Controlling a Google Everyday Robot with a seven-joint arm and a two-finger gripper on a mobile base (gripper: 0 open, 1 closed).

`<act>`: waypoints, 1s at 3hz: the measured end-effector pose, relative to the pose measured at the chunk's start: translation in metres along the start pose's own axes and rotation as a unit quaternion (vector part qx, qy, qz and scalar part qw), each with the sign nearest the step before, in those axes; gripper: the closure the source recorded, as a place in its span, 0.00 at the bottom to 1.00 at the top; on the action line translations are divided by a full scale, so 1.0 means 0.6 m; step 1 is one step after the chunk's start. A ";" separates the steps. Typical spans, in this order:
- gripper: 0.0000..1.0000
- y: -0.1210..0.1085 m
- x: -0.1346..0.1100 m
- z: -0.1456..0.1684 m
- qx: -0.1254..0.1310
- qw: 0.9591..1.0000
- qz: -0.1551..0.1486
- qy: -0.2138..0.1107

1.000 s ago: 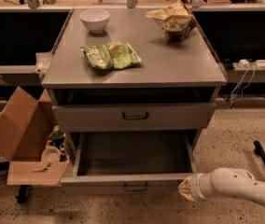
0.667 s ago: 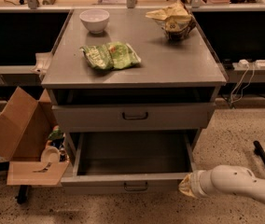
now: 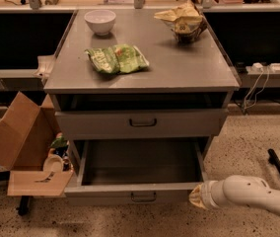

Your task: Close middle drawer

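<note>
Metal this stiff likely slides heavily: push the middle drawer (image 3: 140,167) on its front panel (image 3: 105,195), where your gripper (image 3: 195,197), grasp impossible to tell, sits at the right end.

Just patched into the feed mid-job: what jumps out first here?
The middle drawer is pulled far out low on the grey cabinet, its plain grey inside in full view. The gripper, on a white arm coming in from the lower right, is at the drawer's front right corner. On the cabinet top lie a green snack bag and, behind it, a white bowl.
</note>
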State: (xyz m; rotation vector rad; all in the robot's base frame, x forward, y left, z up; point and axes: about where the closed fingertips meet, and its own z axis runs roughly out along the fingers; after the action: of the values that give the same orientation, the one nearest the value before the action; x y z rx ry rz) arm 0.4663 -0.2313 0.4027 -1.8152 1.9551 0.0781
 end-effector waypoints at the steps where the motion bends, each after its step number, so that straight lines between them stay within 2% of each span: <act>1: 0.43 0.000 0.000 0.000 0.000 1.000 0.000 0.000; 3: 0.00 0.000 0.000 0.000 0.000 1.000 0.000 0.000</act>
State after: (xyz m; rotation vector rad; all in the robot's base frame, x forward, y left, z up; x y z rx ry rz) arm 0.4663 -0.2312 0.4026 -1.8153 1.9550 0.0784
